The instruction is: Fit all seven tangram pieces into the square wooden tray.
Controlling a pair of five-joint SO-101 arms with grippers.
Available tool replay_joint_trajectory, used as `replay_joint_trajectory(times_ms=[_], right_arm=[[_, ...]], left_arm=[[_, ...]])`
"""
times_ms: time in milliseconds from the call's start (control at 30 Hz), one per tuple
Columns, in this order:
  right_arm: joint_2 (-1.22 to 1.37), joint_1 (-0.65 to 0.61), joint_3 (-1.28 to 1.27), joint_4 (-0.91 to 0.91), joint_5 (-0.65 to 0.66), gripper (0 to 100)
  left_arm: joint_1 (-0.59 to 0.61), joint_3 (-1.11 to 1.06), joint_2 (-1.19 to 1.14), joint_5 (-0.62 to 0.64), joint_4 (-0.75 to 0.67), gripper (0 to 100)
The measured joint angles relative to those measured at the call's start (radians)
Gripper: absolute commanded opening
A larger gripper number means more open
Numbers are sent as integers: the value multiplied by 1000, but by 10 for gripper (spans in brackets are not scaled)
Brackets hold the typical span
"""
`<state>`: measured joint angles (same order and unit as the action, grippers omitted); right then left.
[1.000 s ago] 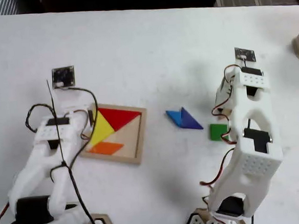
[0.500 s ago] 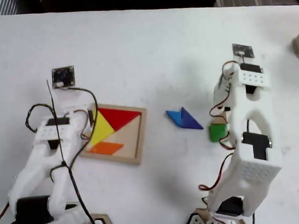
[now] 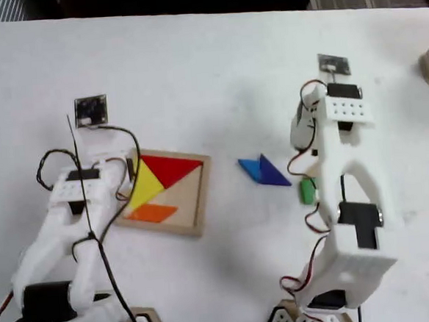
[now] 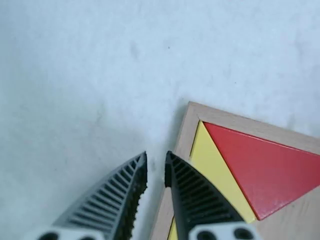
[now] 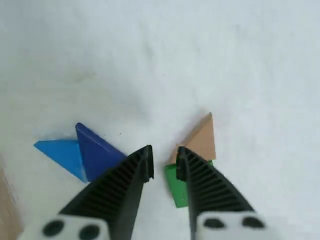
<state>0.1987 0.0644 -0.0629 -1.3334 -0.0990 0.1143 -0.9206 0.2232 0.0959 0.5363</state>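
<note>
Hovering | left end effector (image 4: pixel 156 160) ajar, tray (image 4: pixel 186 127) edge | right end effector (image 5: pixel 164 156) ajar, green square (image 5: pixel 174 192)

Robotics lab bench, white table (image 3: pixel 208 66), bare-wired left arm (image 3: pixel 60 216), right arm (image 3: pixel 356 188)

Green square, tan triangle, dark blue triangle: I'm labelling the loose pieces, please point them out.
green square (image 5: pixel 174 189), right wrist view, its exposed face.
tan triangle (image 5: pixel 202 142), right wrist view, middle.
dark blue triangle (image 5: pixel 95 152), right wrist view, middle.

Tray (image 3: pixel 206 192) holds red piece (image 3: pixel 172 169), yellow piece (image 3: pixel 146 186), orange piece (image 3: pixel 152 213); blue pieces (image 3: pixel 270 173), green square (image 3: pixel 308 190), tan triangle (image 5: pixel 202 140) lie outside.
</note>
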Motion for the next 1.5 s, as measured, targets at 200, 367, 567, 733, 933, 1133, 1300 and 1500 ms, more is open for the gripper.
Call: replay_joint_trajectory(times_ms=[200,367,567,733,933,1133,1300,1500], right_arm=[[5,2,-118,89,-144,232],[98,17,-138,215,-157,232],[141,20,-140,244,-157,196],[141,38,-141,244,-157,152],[141,68,-141,244,-137,109],[141,86,-141,242,-114,101],[117,86,-147,250,-110,91],[9,84,-233,275,-68,92]], left_arm=[[0,0,0,0,0,80],[0,0,0,0,0,80],[0,0,0,0,0,80],[0,0,0,0,0,80],[0,0,0,0,0,80],[0,0,0,0,0,80],[0,0,0,0,0,80],[0,0,0,0,0,80]])
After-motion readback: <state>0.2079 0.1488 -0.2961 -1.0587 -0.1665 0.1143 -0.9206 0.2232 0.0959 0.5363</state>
